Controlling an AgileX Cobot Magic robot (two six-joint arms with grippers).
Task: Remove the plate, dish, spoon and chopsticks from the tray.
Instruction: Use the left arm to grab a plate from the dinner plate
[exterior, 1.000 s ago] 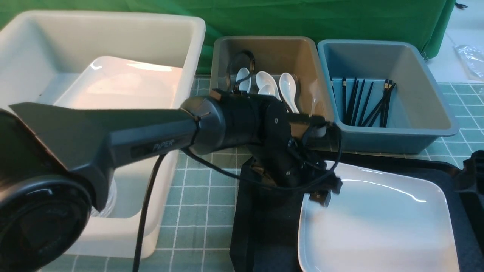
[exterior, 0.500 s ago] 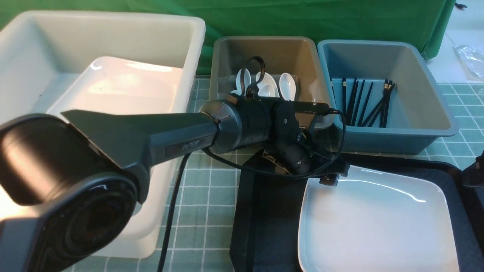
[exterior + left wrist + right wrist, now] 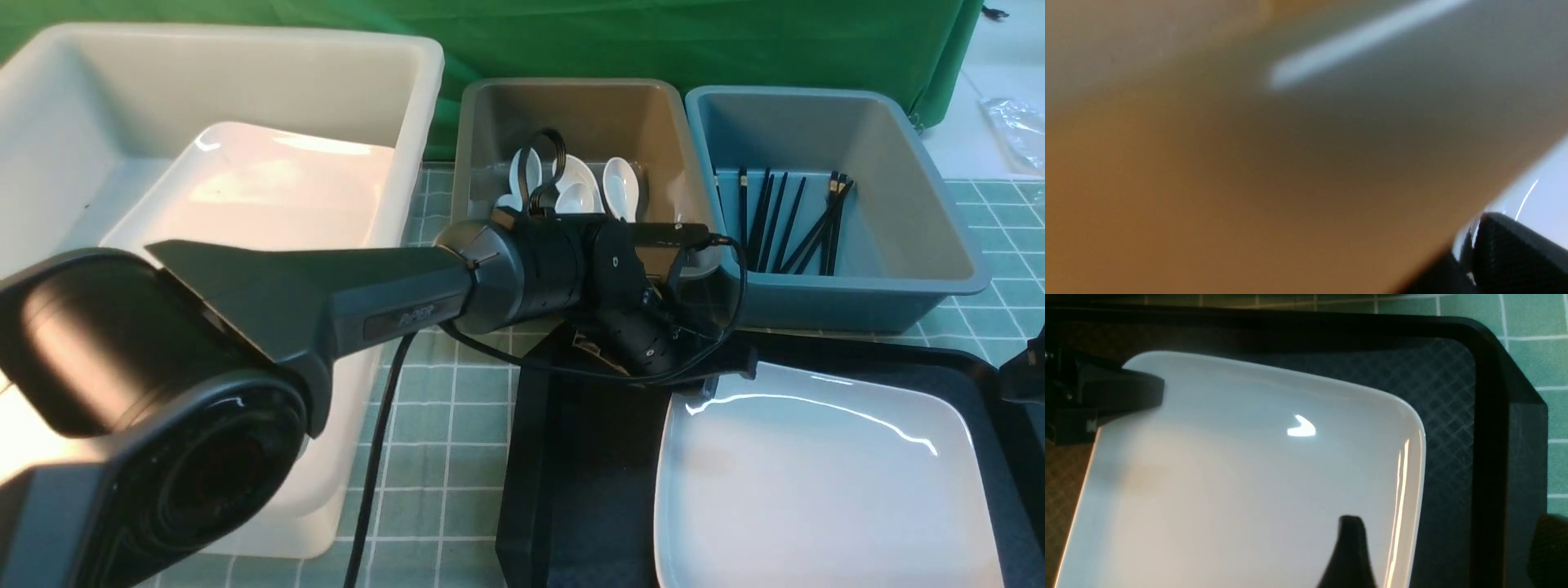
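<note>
Plate (image 3: 824,482), large, glossy, white and squarish, lies on the black diamond-textured plastic tray (image 3: 571,465) on the green-gridded bench (image 3: 441,425). The left end effector (image 3: 718,380) is closing on its far left corner rim. The right end effector (image 3: 1447,543) hangs released over its right edge. Lift slowly and level, with the rim seated deep between the fingers. A one-corner pinch on glossy ware could slip or swing against the tray's rim.
</note>
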